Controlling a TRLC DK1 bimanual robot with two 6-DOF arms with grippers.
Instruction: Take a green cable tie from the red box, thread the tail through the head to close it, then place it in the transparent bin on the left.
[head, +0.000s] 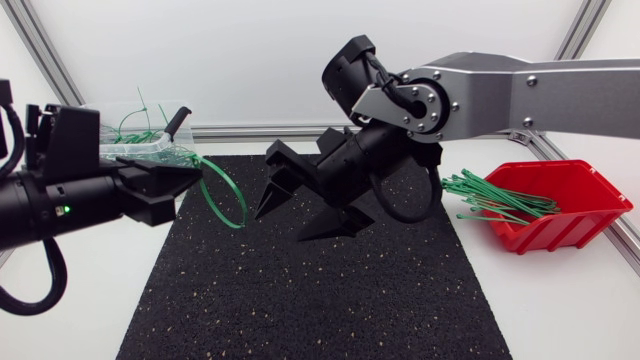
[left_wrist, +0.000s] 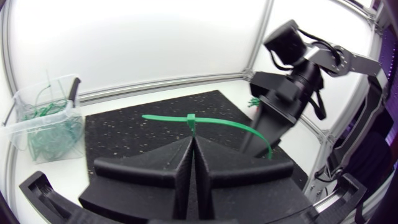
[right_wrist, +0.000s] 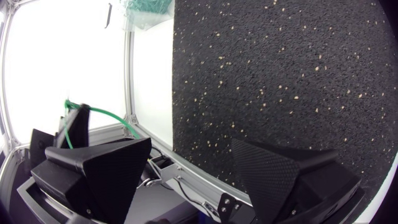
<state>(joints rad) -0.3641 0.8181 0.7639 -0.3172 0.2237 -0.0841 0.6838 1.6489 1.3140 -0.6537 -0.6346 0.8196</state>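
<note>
Now, left of black mat (head: 300, 300): transparent bin (head: 135, 142). At mat's left edge, my left jaws pinched shut on looped green cable tie (left_wrist: 191, 119). Over mat's middle, my right jaws wide open, empty. Right of mat: red box (head: 580, 215). Risk: springy loop catches bin rim on release, drops onto bench (head: 560, 310).

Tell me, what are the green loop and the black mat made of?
The green loop looks like smooth, bendy plastic: a thin strip that curves round without kinking. The black mat looks like rubber crumbs pressed together: dull and grainy, with pale speckles.
</note>
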